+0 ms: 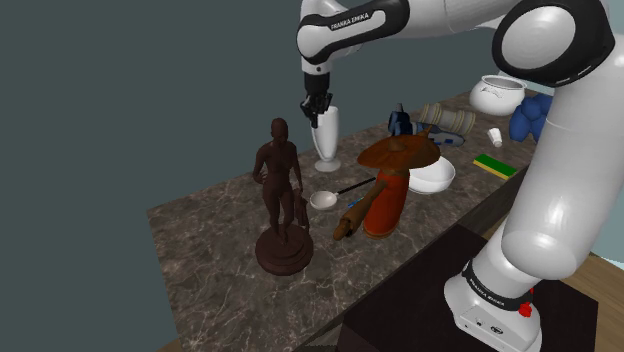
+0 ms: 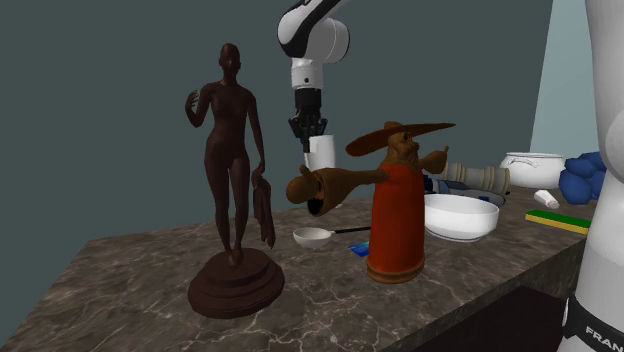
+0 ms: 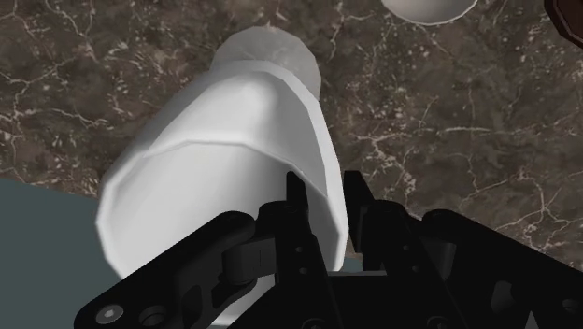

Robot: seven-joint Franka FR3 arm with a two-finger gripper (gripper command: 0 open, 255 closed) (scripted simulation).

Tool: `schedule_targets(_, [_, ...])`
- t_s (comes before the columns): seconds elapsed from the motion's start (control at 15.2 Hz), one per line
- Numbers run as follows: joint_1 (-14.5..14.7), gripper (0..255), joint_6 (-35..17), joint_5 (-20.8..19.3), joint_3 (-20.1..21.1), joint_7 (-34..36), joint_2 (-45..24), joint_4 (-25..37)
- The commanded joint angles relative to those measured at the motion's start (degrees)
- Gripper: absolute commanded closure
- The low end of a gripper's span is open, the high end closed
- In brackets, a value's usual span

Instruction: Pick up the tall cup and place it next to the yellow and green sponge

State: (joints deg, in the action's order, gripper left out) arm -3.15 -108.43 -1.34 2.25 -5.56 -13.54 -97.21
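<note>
- The black gripper (image 1: 316, 110) hangs just above the centre of the shoulder view, pointing straight down at the top of the tall cup (image 1: 326, 140).
- In the wrist view its fingers (image 3: 356, 198) stand narrow, one on each side of the cup's rim wall and pressed against it, so the gripper (image 3: 324, 187) clasps the tall cup (image 3: 224, 140) by its rim.
- The cup is plain white, slender and footed. It stands upright, and in the shoulder view its foot looks to sit on the dark marbled countertop (image 1: 210, 250), near the far edge.
- In the second exterior view the tall cup (image 2: 323, 152) shows at upper centre under the gripper (image 2: 309, 130). Its base is hidden behind the arm of a wooden figure (image 2: 397, 220) in a red robe and wide hat.
- The yellow and green sponge (image 1: 497, 165) lies flat at the shoulder view's right, well apart from the cup. A white bowl (image 1: 436, 178) and the wooden figure (image 1: 388, 195) lie between them.
- A dark brown statuette (image 1: 280, 190) stands to the lower left of the cup, and a white spoon (image 1: 323, 199) lies on the counter between the statuette and the wooden figure.
</note>
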Motion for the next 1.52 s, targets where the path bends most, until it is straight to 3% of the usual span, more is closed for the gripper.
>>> schedule_targets(0.0, [-0.02, 255, 1.64, 0.02, -0.01, -0.07, 0.19, 1.50])
schedule_targets(1.45, [0.11, 255, 18.94, 0.04, 0.05, -0.29, -0.52, 19.51])
